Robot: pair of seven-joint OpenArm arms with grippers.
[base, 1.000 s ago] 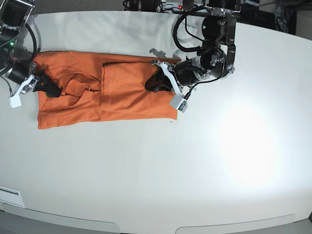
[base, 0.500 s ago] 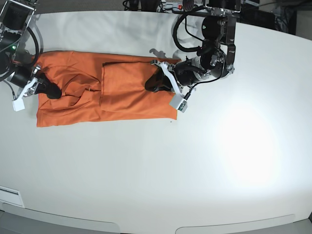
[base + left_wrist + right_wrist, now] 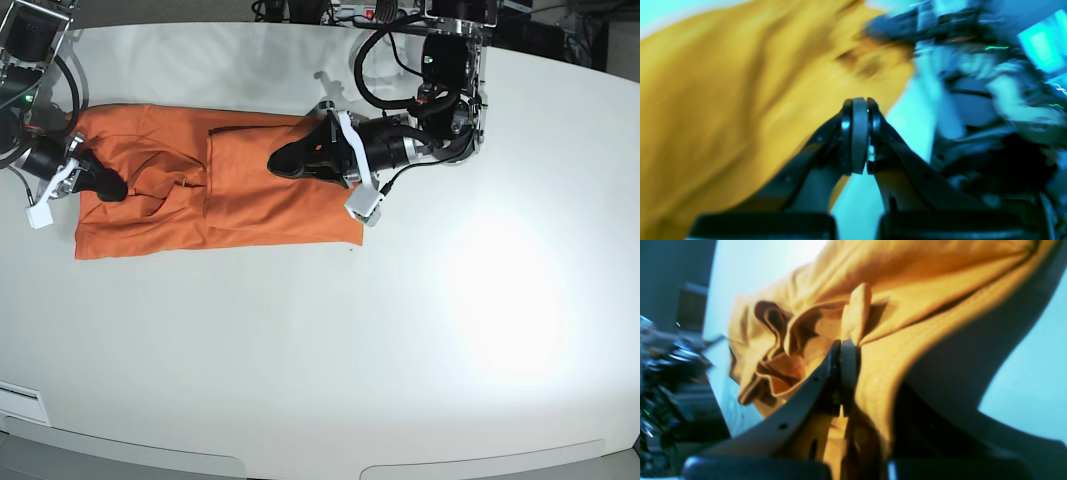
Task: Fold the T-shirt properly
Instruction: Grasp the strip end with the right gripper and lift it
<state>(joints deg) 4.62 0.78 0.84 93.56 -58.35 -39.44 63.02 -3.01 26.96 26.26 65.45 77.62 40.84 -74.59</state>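
Note:
The orange T-shirt (image 3: 250, 200) lies flat on the white table (image 3: 330, 340), partly folded into a long band, with creases near its left end. My right gripper (image 3: 108, 188) rests at that left end; the right wrist view shows the gripper (image 3: 844, 343) shut on a pinched ridge of the T-shirt (image 3: 923, 280). My left gripper (image 3: 282, 162) hovers over the upper right part of the cloth. In the blurred left wrist view that gripper (image 3: 858, 103) is shut, with no fabric visible between the pads and the T-shirt (image 3: 723, 100) beyond it.
Cables and equipment (image 3: 350, 12) crowd the table's far edge. A white label (image 3: 20, 402) sits at the front left corner. The table's rounded front edge (image 3: 300, 470) runs along the bottom of the base view.
My right gripper has closed on the fabric at the shirt's left end. My left gripper, still shut, has swung leftward over the shirt.

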